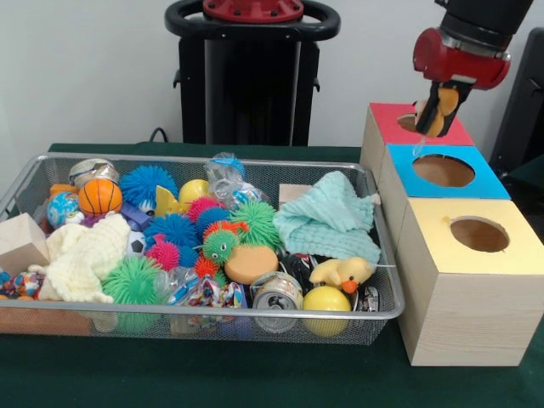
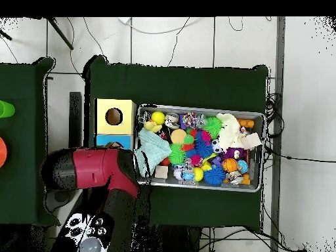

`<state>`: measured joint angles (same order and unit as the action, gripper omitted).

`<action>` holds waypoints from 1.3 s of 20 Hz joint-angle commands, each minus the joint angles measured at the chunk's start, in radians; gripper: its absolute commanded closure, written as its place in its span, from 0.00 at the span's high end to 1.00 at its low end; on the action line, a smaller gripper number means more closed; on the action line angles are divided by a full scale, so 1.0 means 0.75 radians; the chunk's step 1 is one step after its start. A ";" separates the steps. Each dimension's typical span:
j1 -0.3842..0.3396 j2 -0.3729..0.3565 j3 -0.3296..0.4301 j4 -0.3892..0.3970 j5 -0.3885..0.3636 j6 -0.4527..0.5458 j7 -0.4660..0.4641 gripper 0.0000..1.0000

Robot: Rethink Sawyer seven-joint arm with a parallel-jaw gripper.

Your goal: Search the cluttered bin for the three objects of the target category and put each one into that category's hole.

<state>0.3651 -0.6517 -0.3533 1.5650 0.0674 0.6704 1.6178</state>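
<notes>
While the arm hangs over the red-faced box, its jaws (image 1: 439,110) are clamped on a yellow-orange object (image 1: 445,100) right above the hole (image 1: 411,121). At nine o'clock from the boxes in the front view, the bin (image 1: 280,313) sits on the green worktop (image 1: 255,374), full of toys.
</notes>
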 commanded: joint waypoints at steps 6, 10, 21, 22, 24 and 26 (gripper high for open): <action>0.046 -0.180 0.043 0.265 0.067 0.091 0.314 0.00; 0.056 -0.228 0.044 0.337 0.077 0.065 0.308 0.00; 0.047 -0.272 0.052 0.439 0.086 0.039 0.306 0.00; 0.041 -0.269 0.054 0.443 0.087 0.034 0.304 0.00; 0.026 -0.275 0.061 0.475 0.081 -0.004 0.284 0.00; 0.015 -0.279 0.066 0.499 0.077 -0.032 0.272 0.00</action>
<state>0.4178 -0.8523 -0.3542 1.8102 0.0913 0.6702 1.6178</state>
